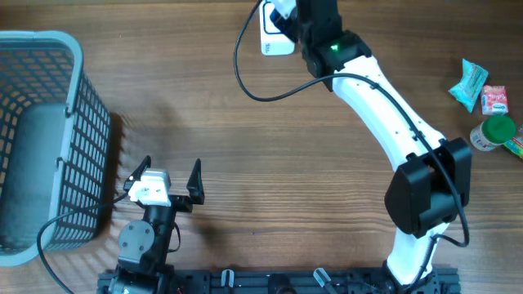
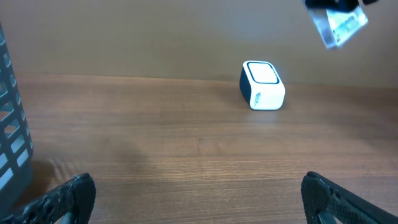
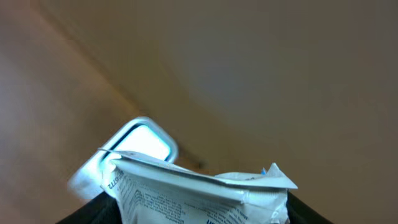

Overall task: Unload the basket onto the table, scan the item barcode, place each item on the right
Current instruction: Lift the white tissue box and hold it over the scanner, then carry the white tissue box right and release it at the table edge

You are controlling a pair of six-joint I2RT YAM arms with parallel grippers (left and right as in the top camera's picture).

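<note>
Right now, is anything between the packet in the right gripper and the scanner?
Nothing visible. The right gripper holds the packet up in the air close to the white scanner. In both wrist views, only open space lies between packet and scanner.

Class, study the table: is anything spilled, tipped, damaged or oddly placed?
Nothing stands out. The packet in the right gripper is crinkled, held above the white scanner, which sits flat on the table. Nothing looks spilled.
</note>
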